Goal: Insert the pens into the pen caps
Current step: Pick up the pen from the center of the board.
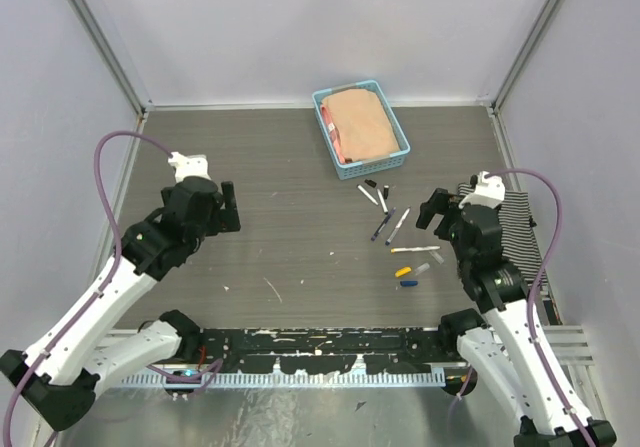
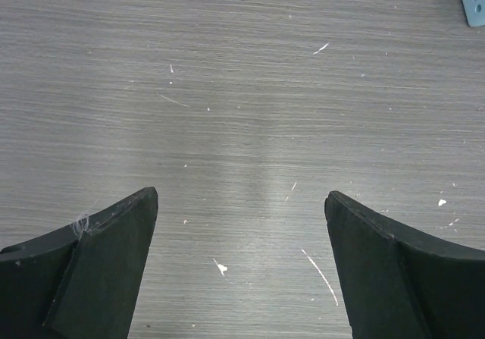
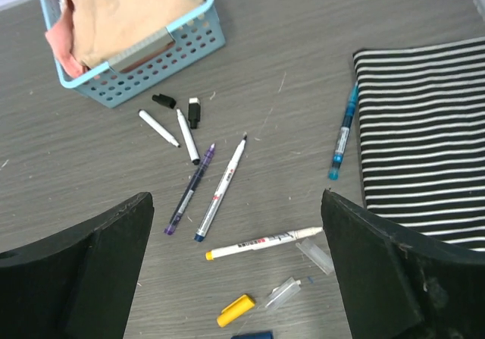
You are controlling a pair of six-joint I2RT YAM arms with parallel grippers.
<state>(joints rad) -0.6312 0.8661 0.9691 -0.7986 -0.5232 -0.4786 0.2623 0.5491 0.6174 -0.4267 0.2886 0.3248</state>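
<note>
In the right wrist view the top edge cuts the blue basket, so its far rim and much of the peach cloth inside fall out of frame. The striped cloth runs off the right edge. A dark blue cap barely shows at the bottom edge. The left wrist view catches only a corner of the blue basket. From the top camera the caps are small but can still be told apart by colour, and the right arm covers part of the striped cloth.
</note>
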